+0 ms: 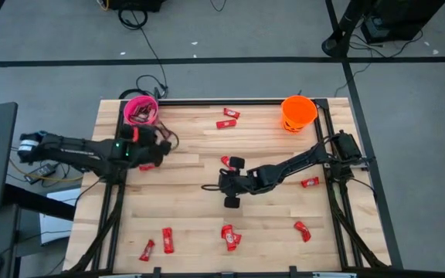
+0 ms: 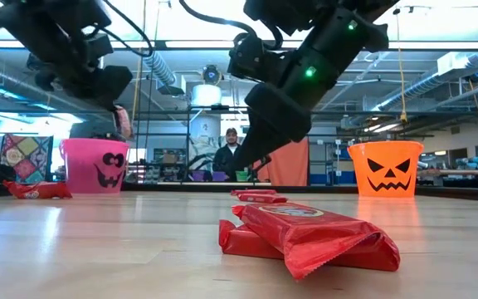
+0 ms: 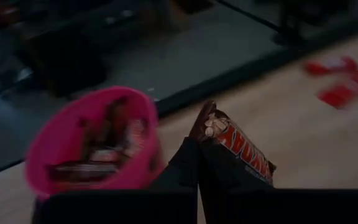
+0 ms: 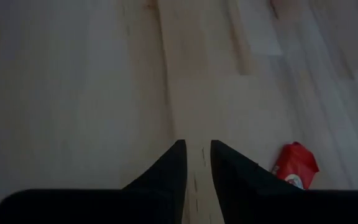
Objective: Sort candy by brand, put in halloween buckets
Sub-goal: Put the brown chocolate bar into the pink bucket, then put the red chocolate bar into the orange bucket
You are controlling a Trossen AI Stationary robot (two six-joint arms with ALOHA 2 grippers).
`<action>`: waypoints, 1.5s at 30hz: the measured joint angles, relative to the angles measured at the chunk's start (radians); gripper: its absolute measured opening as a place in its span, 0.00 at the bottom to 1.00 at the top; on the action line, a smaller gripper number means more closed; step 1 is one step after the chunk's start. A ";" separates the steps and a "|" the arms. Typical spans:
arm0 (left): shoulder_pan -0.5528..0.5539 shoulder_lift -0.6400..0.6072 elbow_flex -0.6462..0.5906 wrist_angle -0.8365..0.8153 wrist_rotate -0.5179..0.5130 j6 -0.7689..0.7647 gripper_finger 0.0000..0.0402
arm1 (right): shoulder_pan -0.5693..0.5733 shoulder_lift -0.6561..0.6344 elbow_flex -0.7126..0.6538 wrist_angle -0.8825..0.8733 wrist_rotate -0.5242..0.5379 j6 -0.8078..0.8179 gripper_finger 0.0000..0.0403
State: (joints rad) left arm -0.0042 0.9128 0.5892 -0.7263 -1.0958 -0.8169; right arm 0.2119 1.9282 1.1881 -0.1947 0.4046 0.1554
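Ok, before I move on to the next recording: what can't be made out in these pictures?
- Orange bucket: the high view shows no clear contents, and the low view sees only its outer wall.
- Pink bucket: the left wrist view shows wrappers inside, but blur hides their count and brand.
- Right hand: nothing shows between its slightly parted fingers; the red candy beside it is partly hidden behind one finger.
- Brown bar in the left hand: print partly covered.

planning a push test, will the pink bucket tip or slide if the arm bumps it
The pink bucket probably slides rather than tips: it looks squat and wide-based on the smooth wood table. It looks like thin plastic, so likely light. The candy piled inside may steady it somewhat.
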 joint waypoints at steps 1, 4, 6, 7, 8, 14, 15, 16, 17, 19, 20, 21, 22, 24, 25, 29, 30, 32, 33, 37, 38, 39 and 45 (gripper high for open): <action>0.033 -0.007 0.001 0.005 -0.010 0.001 0.01 | 0.000 0.000 0.000 -0.001 -0.006 -0.013 0.21; 0.143 -0.028 0.001 0.015 -0.012 0.026 0.02 | 0.000 0.000 0.000 -0.020 -0.015 -0.037 0.21; 0.220 -0.039 0.002 0.018 0.000 0.046 0.02 | 0.001 0.000 0.000 -0.037 -0.025 -0.052 0.21; 0.260 -0.042 0.002 0.017 0.016 0.050 0.02 | 0.001 0.000 0.000 -0.044 -0.030 -0.057 0.21; 0.297 -0.045 0.002 0.017 0.035 0.053 0.02 | 0.001 0.000 0.000 -0.049 -0.032 -0.058 0.21; 0.492 -0.045 0.002 0.047 0.126 0.110 0.04 | 0.006 0.001 0.000 -0.053 -0.029 -0.047 0.21; 0.520 -0.045 0.002 0.059 0.129 0.123 0.05 | 0.008 0.001 0.000 -0.053 -0.024 -0.050 0.21; 0.546 -0.045 0.002 0.071 0.129 0.132 0.06 | 0.008 0.001 0.000 -0.053 -0.016 -0.051 0.21; 0.574 -0.045 0.002 0.085 0.130 0.134 0.07 | 0.009 0.001 0.000 -0.053 -0.007 -0.053 0.21; 0.626 -0.043 0.002 0.112 0.145 0.136 0.08 | 0.009 0.001 0.000 -0.053 -0.005 -0.054 0.21; 0.650 -0.041 0.002 0.119 0.156 0.136 0.08 | 0.009 0.001 0.000 -0.053 -0.005 -0.054 0.21; 0.673 -0.037 0.002 0.123 0.177 0.136 0.09 | 0.008 0.001 0.000 -0.053 -0.005 -0.054 0.21; 0.692 -0.032 0.002 0.125 0.207 0.136 0.09 | 0.007 0.001 0.000 -0.053 -0.005 -0.054 0.21; 0.726 -0.016 0.002 0.130 0.278 0.157 0.10 | 0.007 0.001 0.000 -0.054 -0.005 -0.054 0.21; 0.741 -0.006 0.002 0.135 0.312 0.182 0.11 | 0.007 0.001 0.000 -0.057 -0.004 -0.059 0.21; 0.775 0.020 0.002 0.142 0.373 0.262 0.16 | 0.002 0.001 -0.001 -0.076 0.019 -0.073 0.21; 0.778 0.020 0.002 0.143 0.381 0.277 0.18 | 0.000 0.001 -0.001 -0.080 0.022 -0.072 0.21; 0.779 0.015 0.011 0.140 0.411 0.306 0.21 | -0.004 0.001 -0.001 -0.084 0.021 -0.071 0.21; 0.778 0.012 0.019 0.139 0.432 0.328 0.23 | -0.004 0.001 -0.001 -0.086 0.021 -0.070 0.21; 0.731 0.003 0.085 0.140 0.587 0.439 0.28 | -0.007 0.001 -0.001 -0.124 0.058 -0.084 0.22; 0.708 0.003 0.103 0.140 0.633 0.462 0.28 | -0.009 0.001 -0.001 -0.142 0.079 -0.085 0.22; 0.681 0.003 0.119 0.141 0.668 0.487 0.28 | -0.014 0.001 -0.001 -0.160 0.095 -0.084 0.23; 0.483 0.003 0.154 0.122 0.778 0.676 0.28 | -0.046 0.001 -0.001 -0.225 0.112 -0.062 0.23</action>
State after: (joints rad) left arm 0.4784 0.9161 0.7435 -0.6038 -0.3177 -0.1413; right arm 0.1662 1.9292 1.1873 -0.4193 0.5167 0.0937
